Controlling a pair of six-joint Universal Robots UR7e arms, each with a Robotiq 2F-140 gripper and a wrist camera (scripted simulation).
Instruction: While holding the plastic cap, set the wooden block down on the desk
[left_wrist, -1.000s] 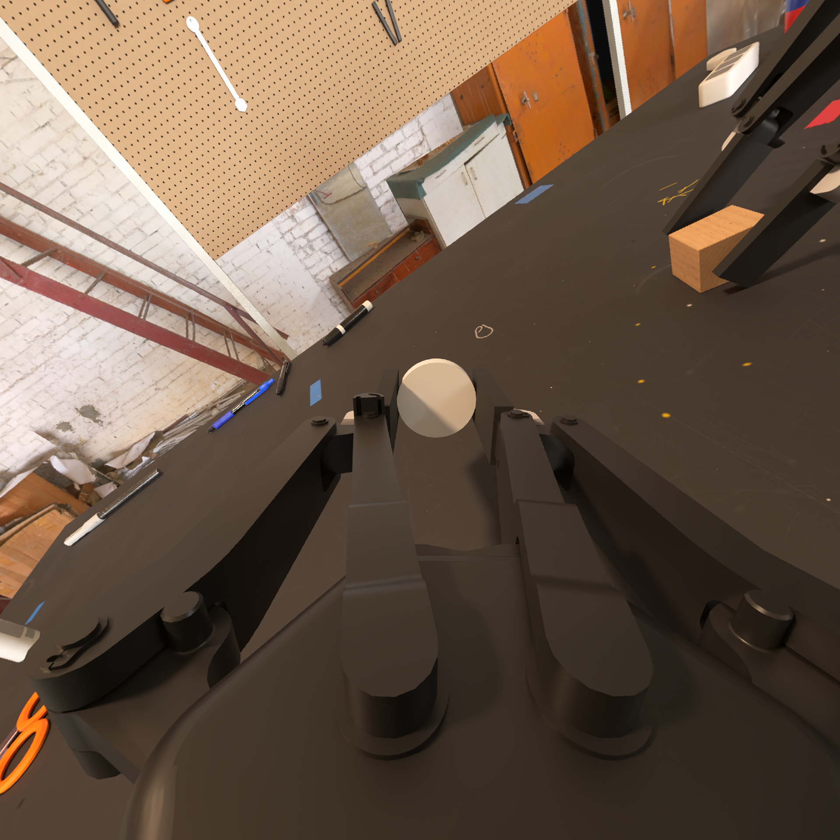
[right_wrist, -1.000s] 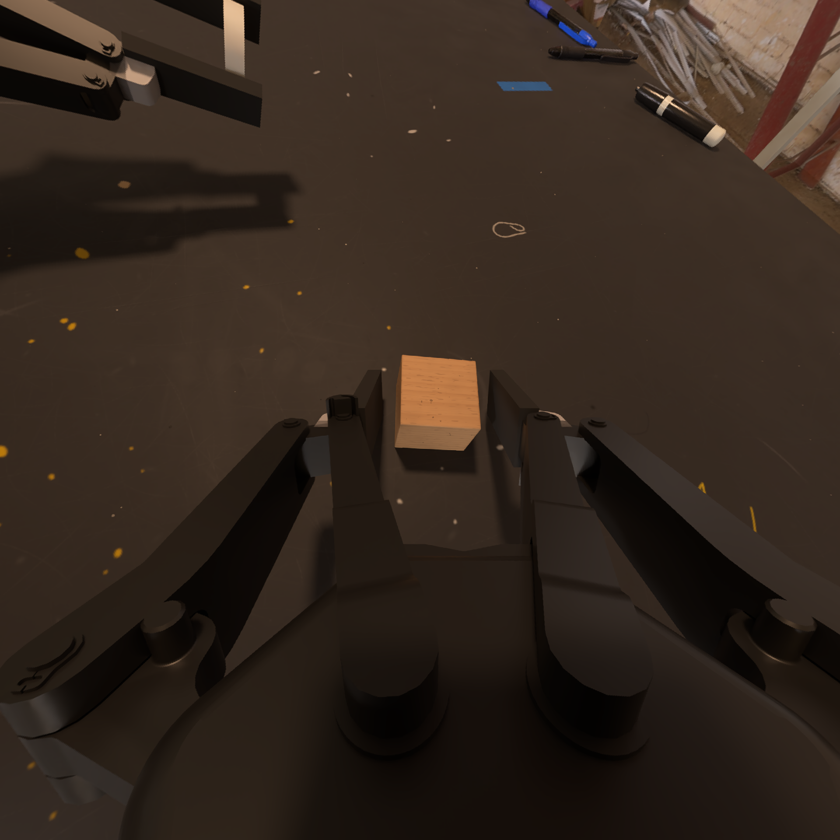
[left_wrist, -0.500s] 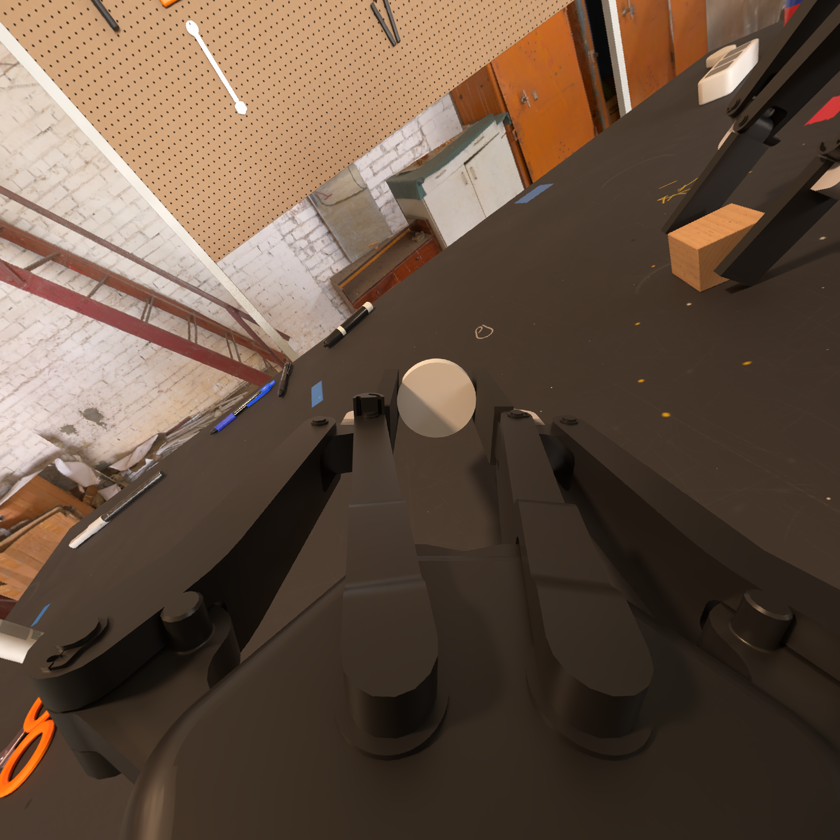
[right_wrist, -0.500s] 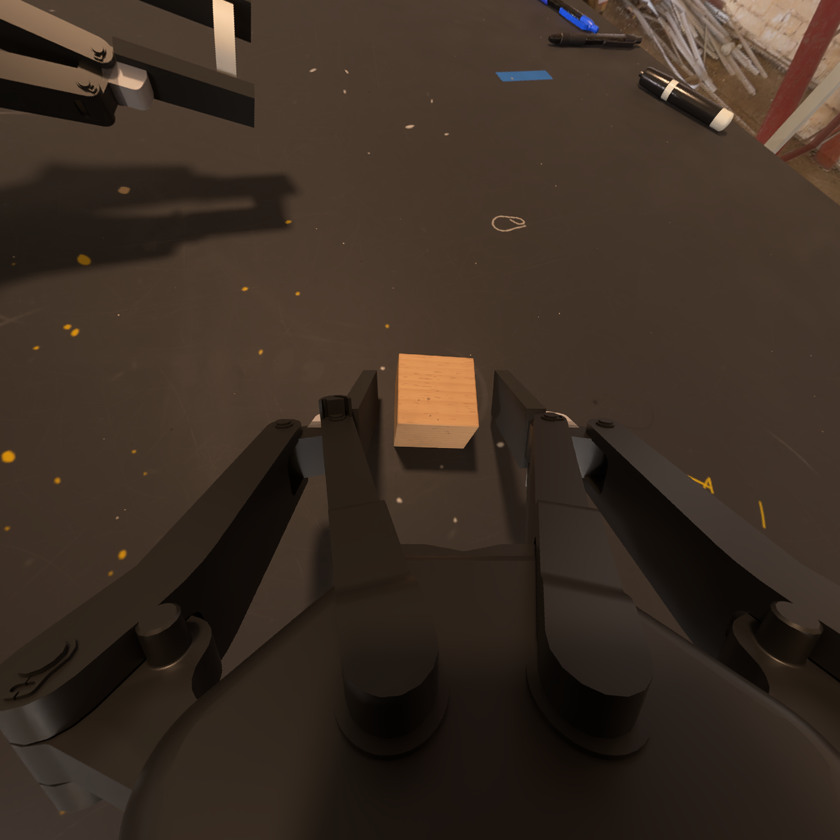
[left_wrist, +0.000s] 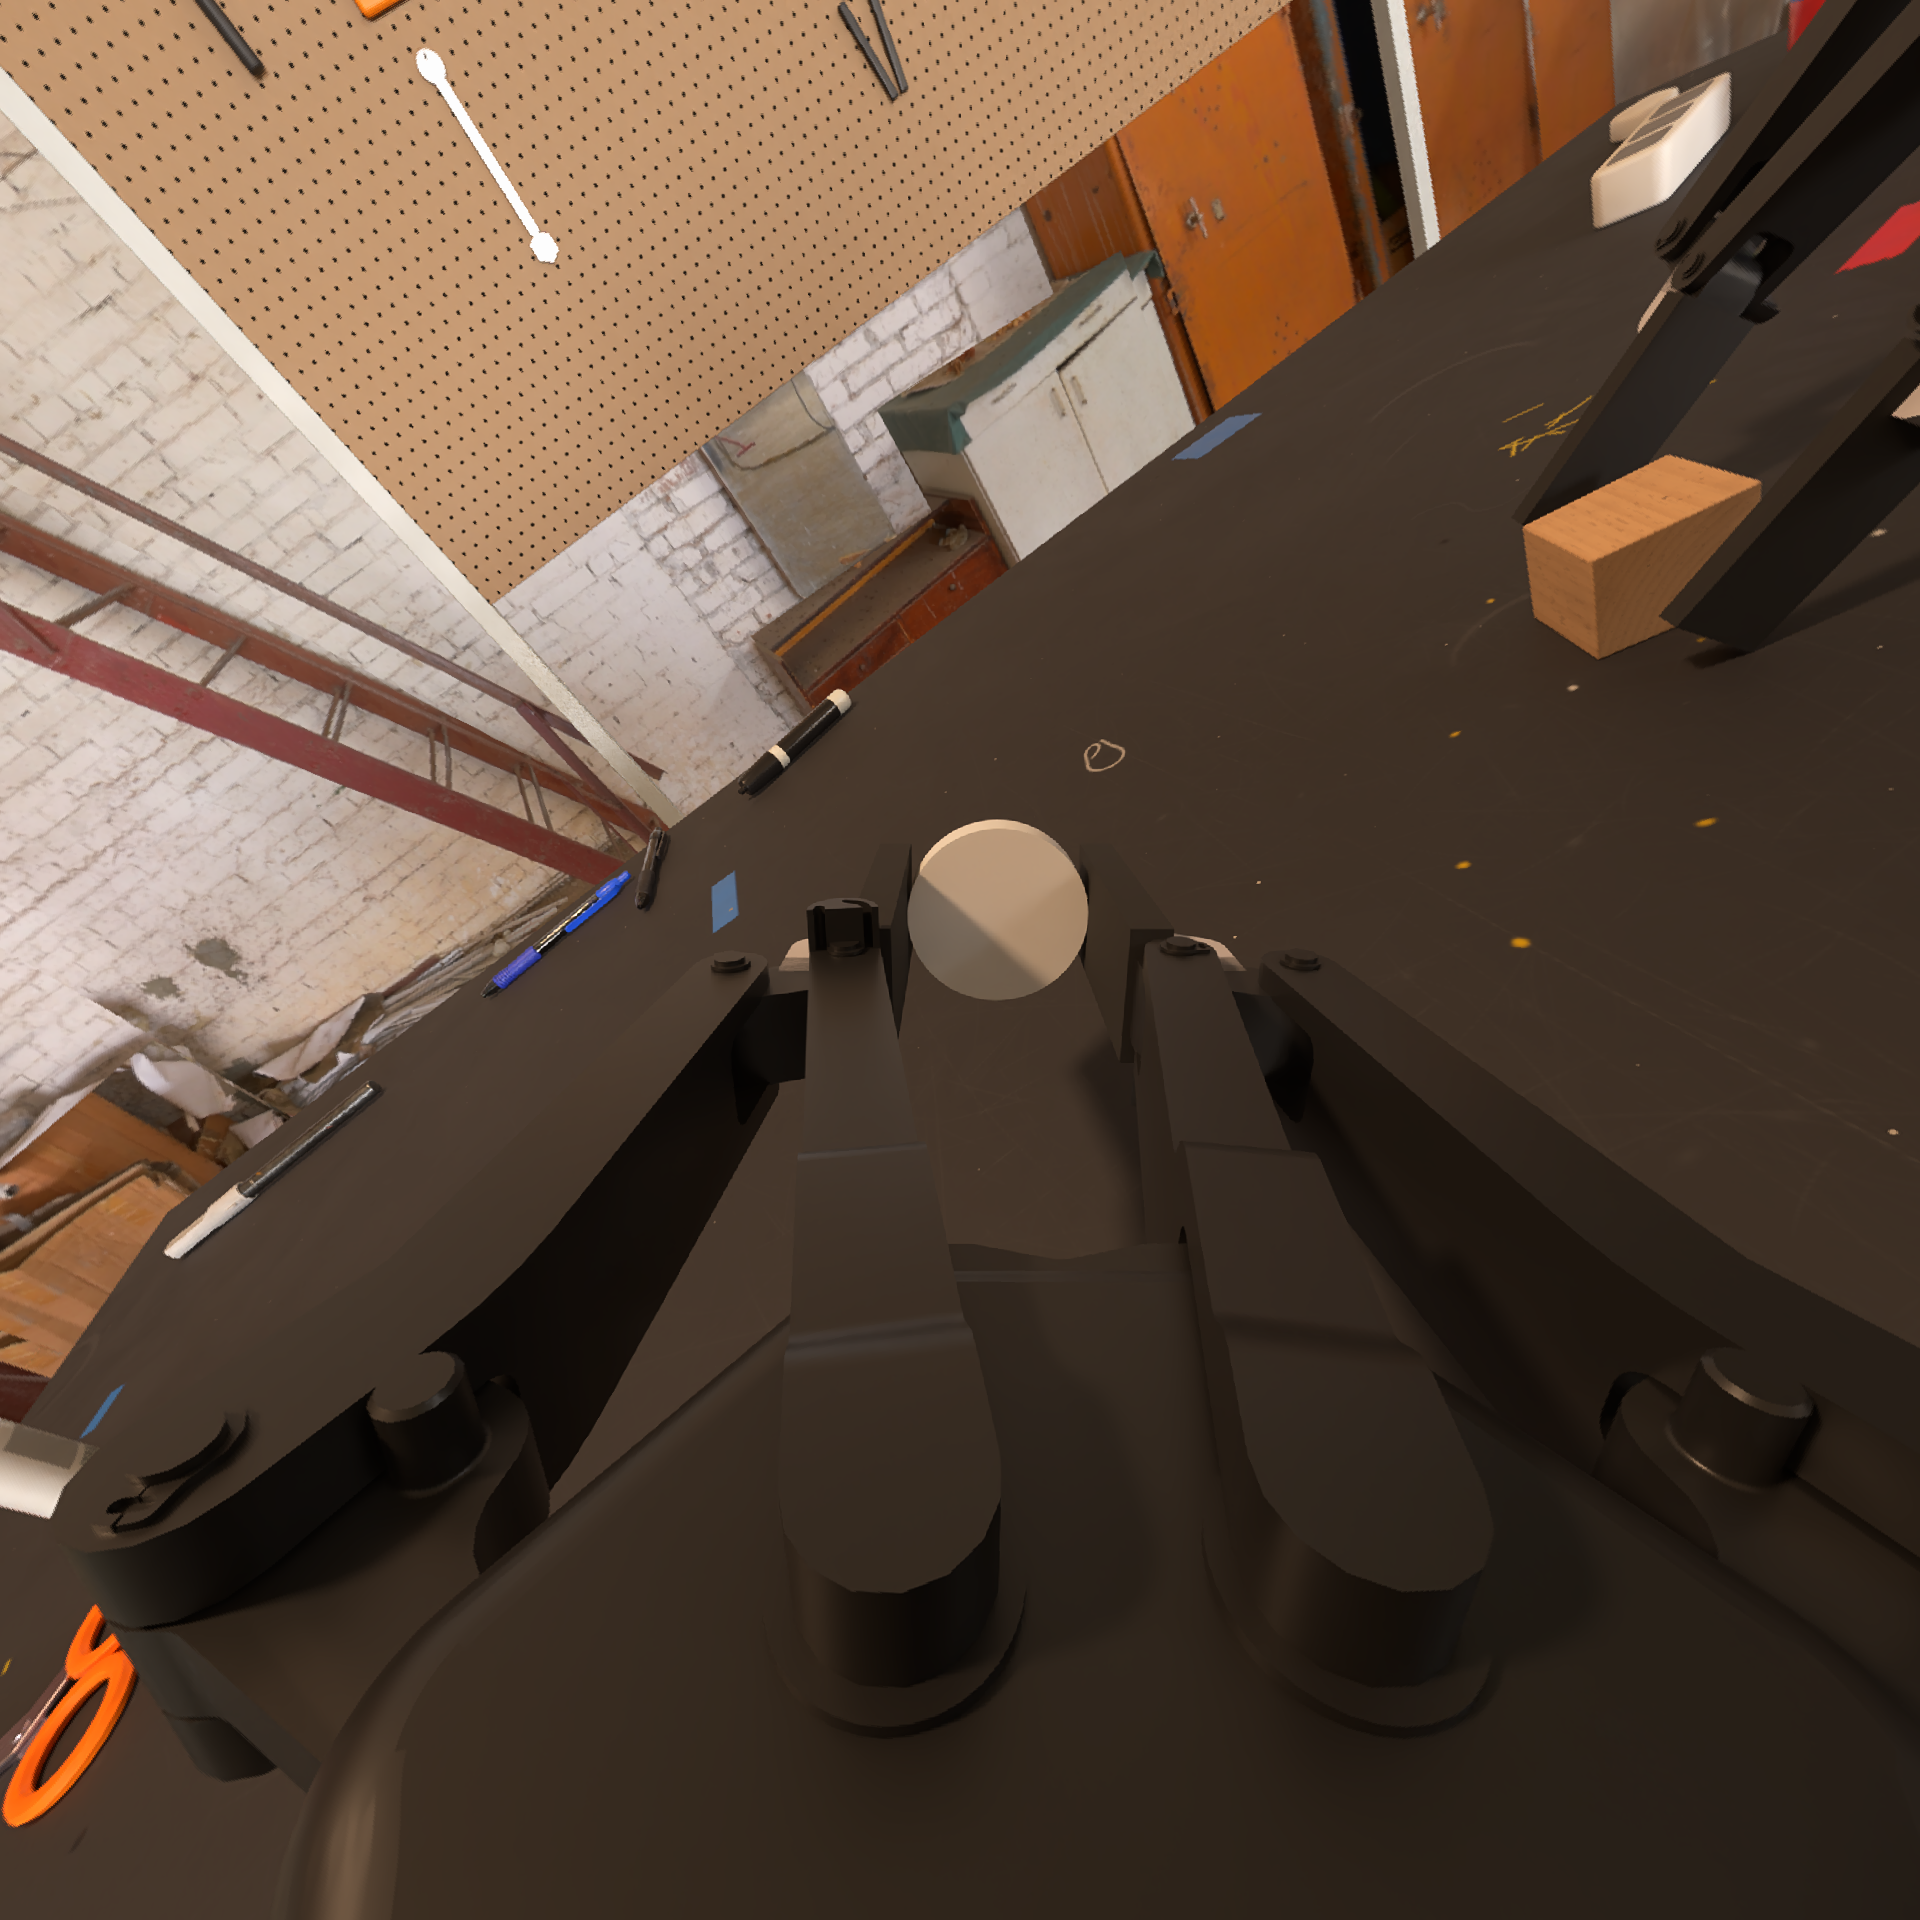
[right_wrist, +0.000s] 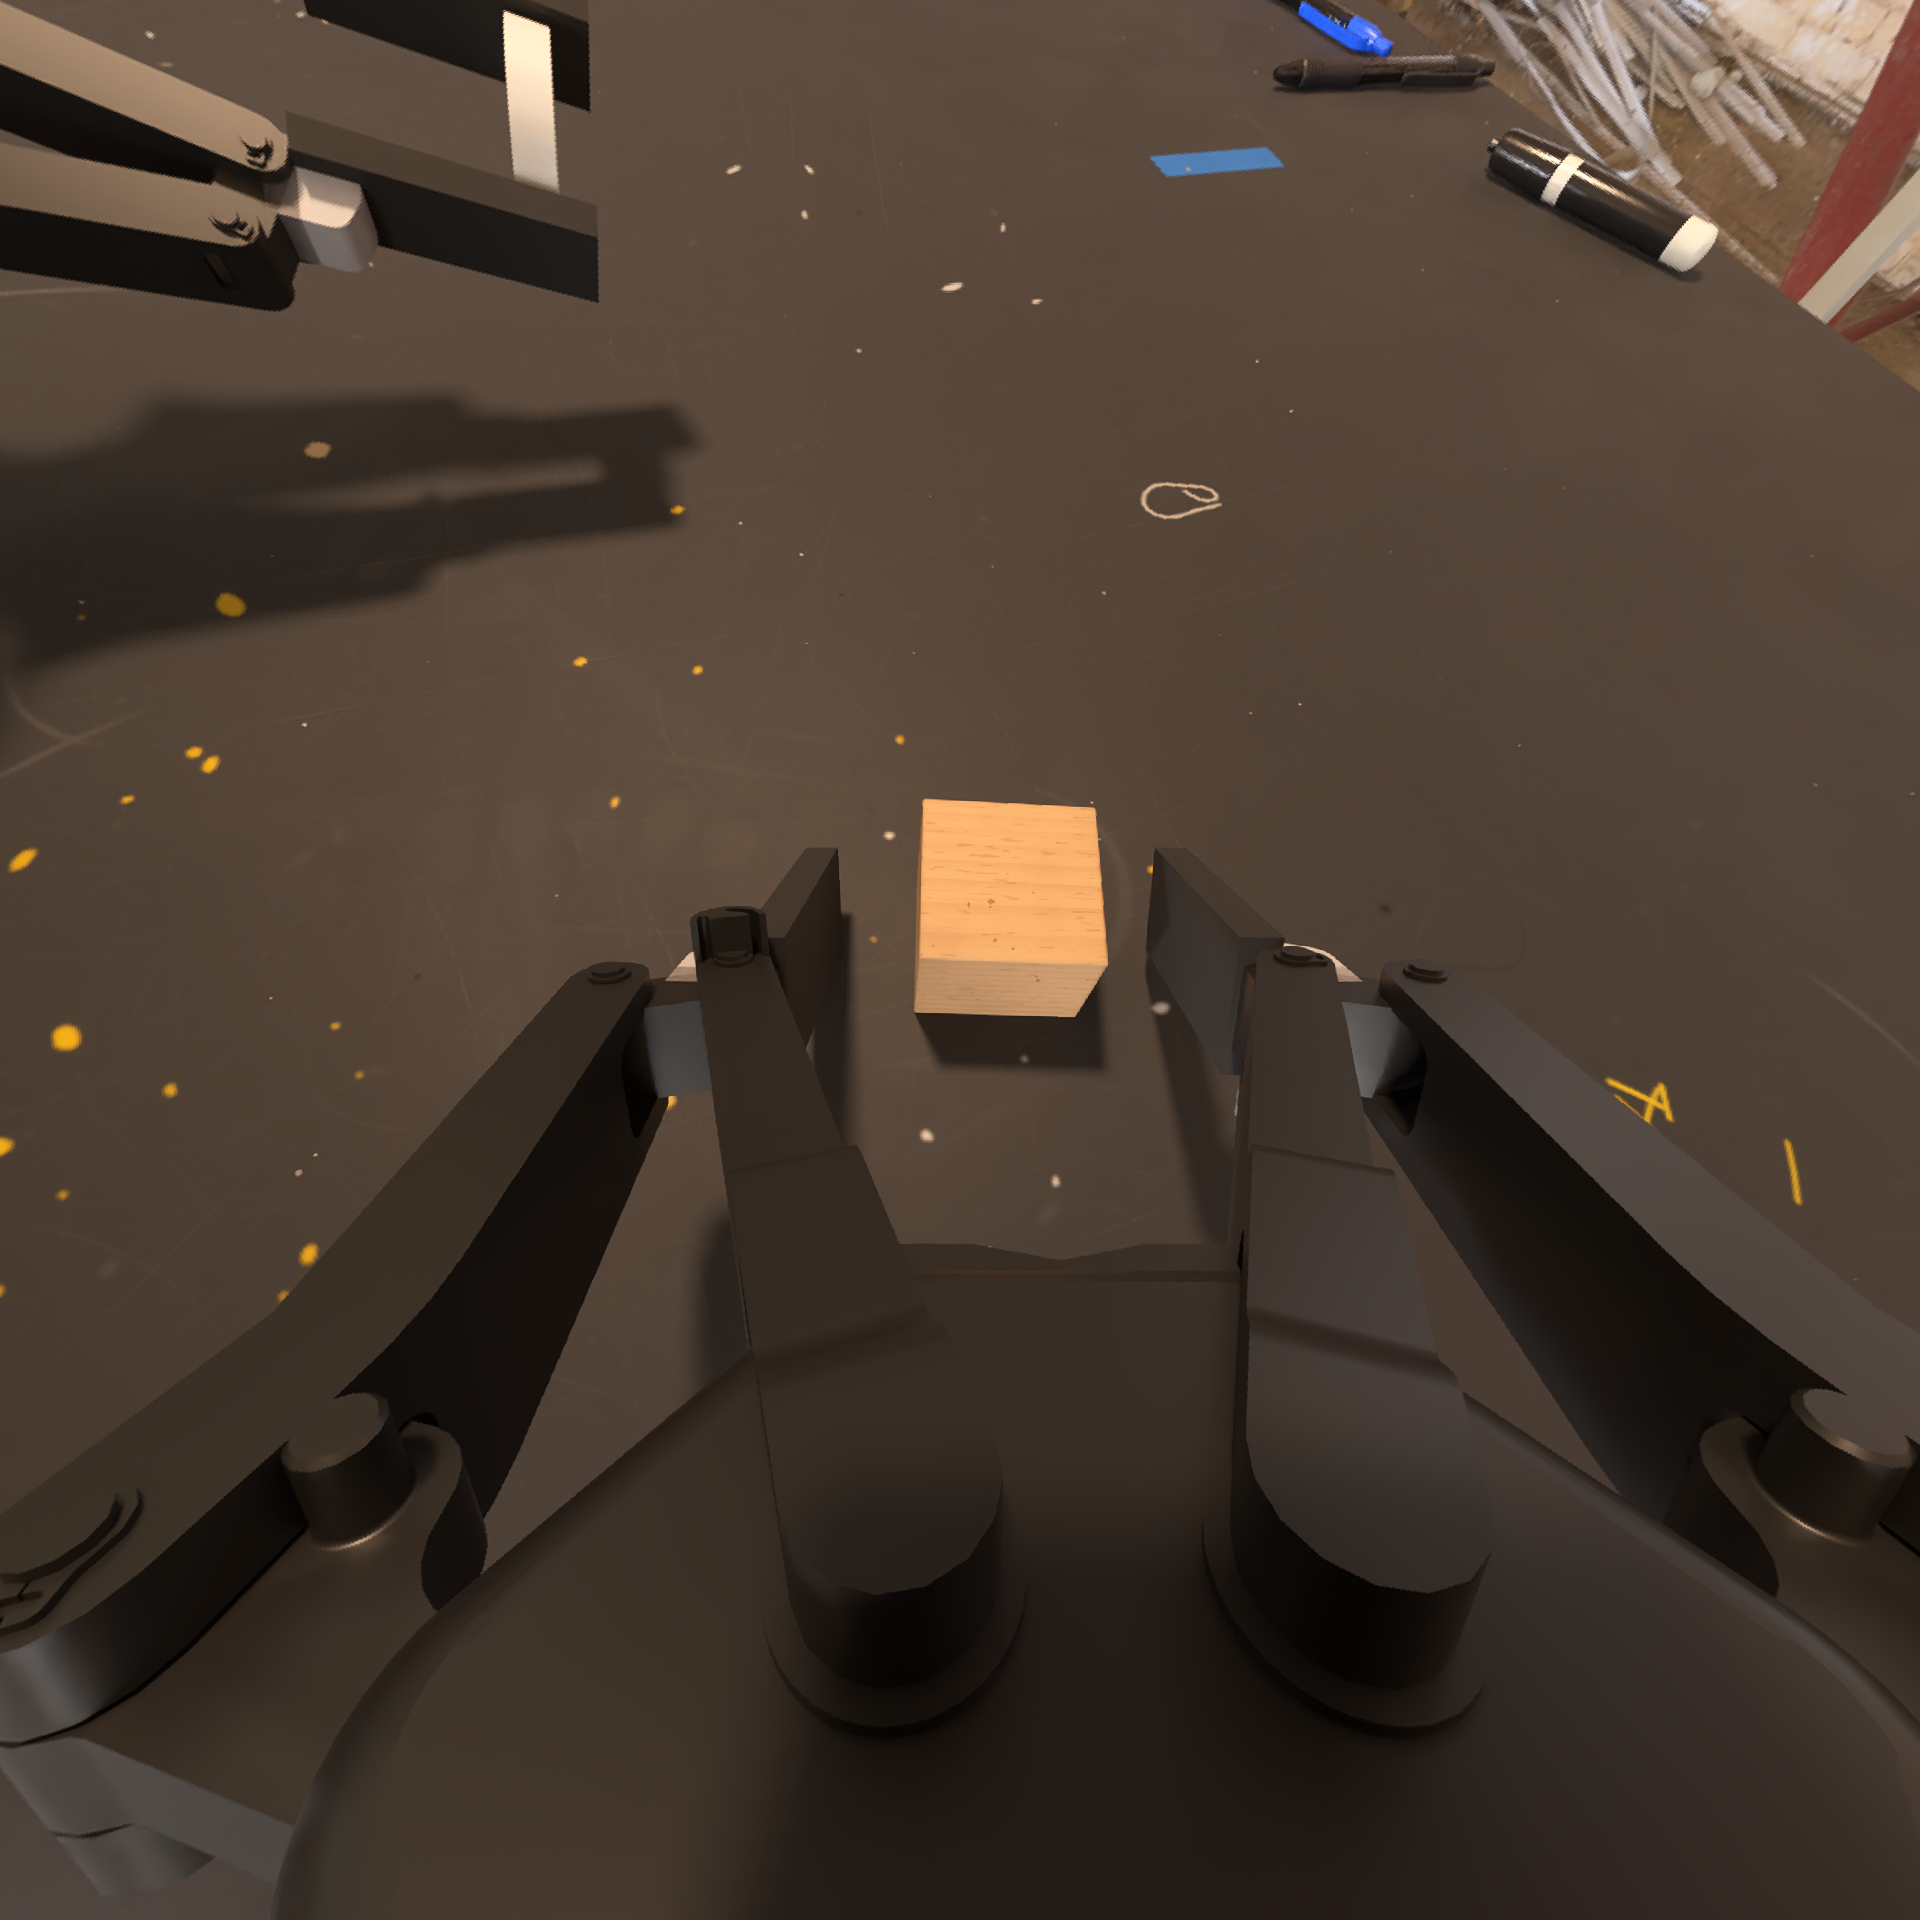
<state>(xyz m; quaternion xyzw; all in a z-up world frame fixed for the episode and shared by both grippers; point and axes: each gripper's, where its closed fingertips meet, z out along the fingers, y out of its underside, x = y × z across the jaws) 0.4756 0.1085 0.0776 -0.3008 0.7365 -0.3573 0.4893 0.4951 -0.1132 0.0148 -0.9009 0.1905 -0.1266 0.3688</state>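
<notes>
My left gripper (left_wrist: 997, 894) is shut on the round white plastic cap (left_wrist: 995, 910) and holds it above the dark desk (left_wrist: 1299, 935). The wooden block (right_wrist: 1008, 906) rests on the desk (right_wrist: 935, 582) between the fingers of my right gripper (right_wrist: 995, 914), which is open with a gap on each side of the block. In the left wrist view the block (left_wrist: 1621, 551) shows at the far right with the right gripper's fingers (left_wrist: 1797, 561) around it. The left gripper (right_wrist: 499, 187) with the cap's edge (right_wrist: 530, 99) shows at the top left of the right wrist view.
A black marker (right_wrist: 1595, 200), a black pen (right_wrist: 1382, 71) and a blue pen (right_wrist: 1345, 21) lie near the desk's far edge by a blue tape patch (right_wrist: 1216, 161). A white device (left_wrist: 1662, 140) sits at the far right. Orange scissors (left_wrist: 62, 1725) lie at the lower left.
My right gripper's fingers have spread wider apart from the block, which stays on the desk. The left gripper keeps the cap and has hardly moved.
</notes>
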